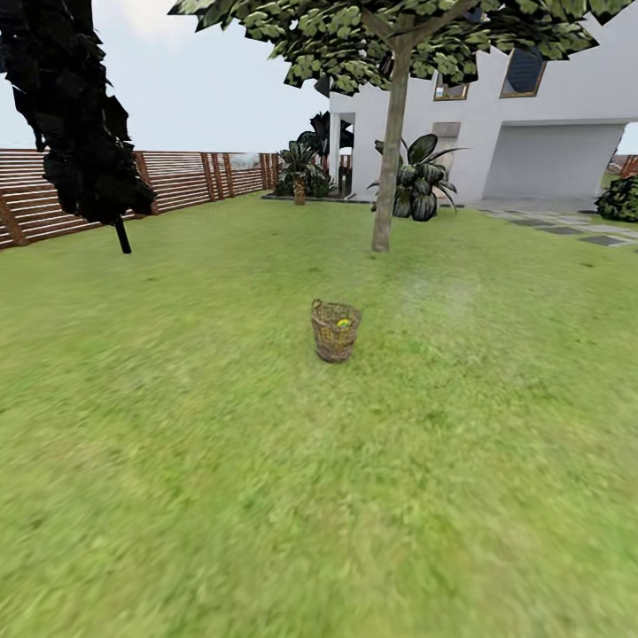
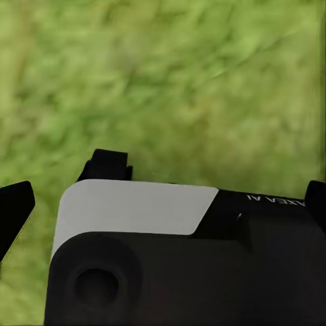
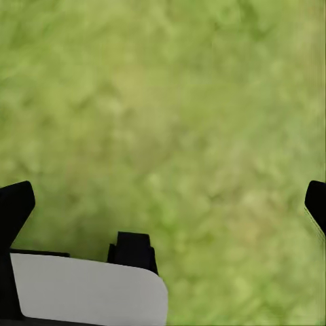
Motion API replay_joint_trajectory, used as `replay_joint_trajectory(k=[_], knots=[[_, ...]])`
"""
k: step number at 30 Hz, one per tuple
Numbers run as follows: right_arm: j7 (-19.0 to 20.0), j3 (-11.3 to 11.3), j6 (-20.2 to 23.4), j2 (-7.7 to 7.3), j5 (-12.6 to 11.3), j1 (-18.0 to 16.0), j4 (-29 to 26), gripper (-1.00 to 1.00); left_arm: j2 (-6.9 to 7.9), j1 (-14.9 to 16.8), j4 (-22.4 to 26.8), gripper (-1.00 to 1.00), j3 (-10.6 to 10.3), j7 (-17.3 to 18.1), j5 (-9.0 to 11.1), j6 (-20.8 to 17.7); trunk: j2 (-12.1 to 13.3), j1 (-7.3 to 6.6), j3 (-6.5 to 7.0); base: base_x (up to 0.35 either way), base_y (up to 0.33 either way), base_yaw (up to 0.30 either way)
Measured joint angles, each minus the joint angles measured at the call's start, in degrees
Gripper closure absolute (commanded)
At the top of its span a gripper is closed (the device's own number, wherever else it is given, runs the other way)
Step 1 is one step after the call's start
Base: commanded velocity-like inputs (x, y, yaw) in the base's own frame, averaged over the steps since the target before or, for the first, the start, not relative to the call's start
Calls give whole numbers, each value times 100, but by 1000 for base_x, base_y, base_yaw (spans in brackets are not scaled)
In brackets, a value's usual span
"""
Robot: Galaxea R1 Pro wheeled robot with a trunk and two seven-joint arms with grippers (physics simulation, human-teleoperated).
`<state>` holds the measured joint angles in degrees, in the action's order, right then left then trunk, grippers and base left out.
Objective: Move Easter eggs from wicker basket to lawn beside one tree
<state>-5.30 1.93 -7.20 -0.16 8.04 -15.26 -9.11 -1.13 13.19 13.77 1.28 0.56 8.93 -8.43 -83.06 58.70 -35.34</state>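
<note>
Green short-grass lawn (image 1: 177,461) surrounds a round brown wicker basket (image 1: 335,331), well short of the grey-brown-trunked tree (image 1: 388,159). Approach seems under way; next, closing in. Both grippers hang spread open, empty.

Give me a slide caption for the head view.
Wicker basket with something yellow inside stands on the lawn, short of a leaning tree before a white house.

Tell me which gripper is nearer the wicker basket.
Cannot tell: neither is close. The wicker basket stands well ahead on the lawn, roughly centred in the head view. The left gripper and the right gripper, both open, each hang over grass well short of it.
</note>
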Motion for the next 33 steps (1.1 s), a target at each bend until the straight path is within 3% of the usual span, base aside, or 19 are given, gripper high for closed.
replay_joint_trajectory(k=[33], knots=[[0, 0, 0, -2, 0, 0, 0, -100, 0, 0, 0, -100, 0, 0, 0, 0, 0, 0, 0, 337, 0, 0]])
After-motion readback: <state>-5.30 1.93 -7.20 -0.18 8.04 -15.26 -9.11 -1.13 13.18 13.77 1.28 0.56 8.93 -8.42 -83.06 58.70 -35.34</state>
